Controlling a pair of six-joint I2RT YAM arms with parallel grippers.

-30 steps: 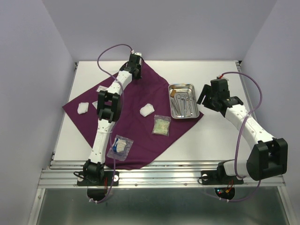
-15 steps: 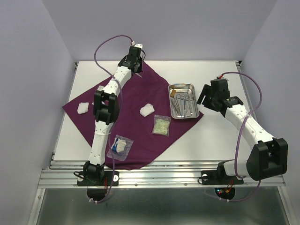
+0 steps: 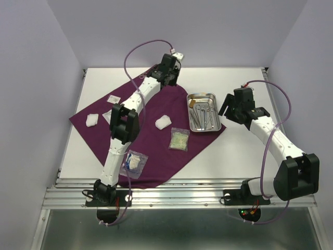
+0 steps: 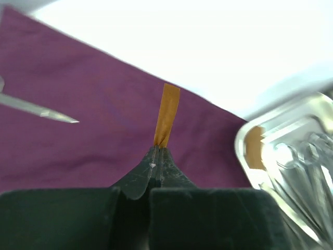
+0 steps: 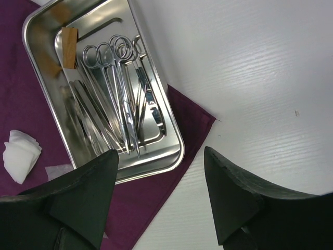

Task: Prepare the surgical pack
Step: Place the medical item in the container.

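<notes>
One purple cloth (image 3: 151, 143) on the desk (image 3: 244, 151) carries one steel tray (image 5: 93, 23) and two clear packets (image 3: 179, 139) (image 3: 133, 161). The left gripper (image 4: 157, 151), jaws closed, pinches one orange strip (image 4: 167, 112). The right gripper (image 5: 158, 156), jaws wide apart, holds nothing.

steel tray (image 4: 281, 122) blurred in left wrist view, cut by right edge

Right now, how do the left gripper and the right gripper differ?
The left gripper is shut, pinching a thin orange strip; the right gripper is open and holds nothing. The left gripper hangs over the purple cloth on the steel tray's left; the right gripper sits on the tray's right, by the white table. Both are dark two-finger grippers close to the tray.
</notes>
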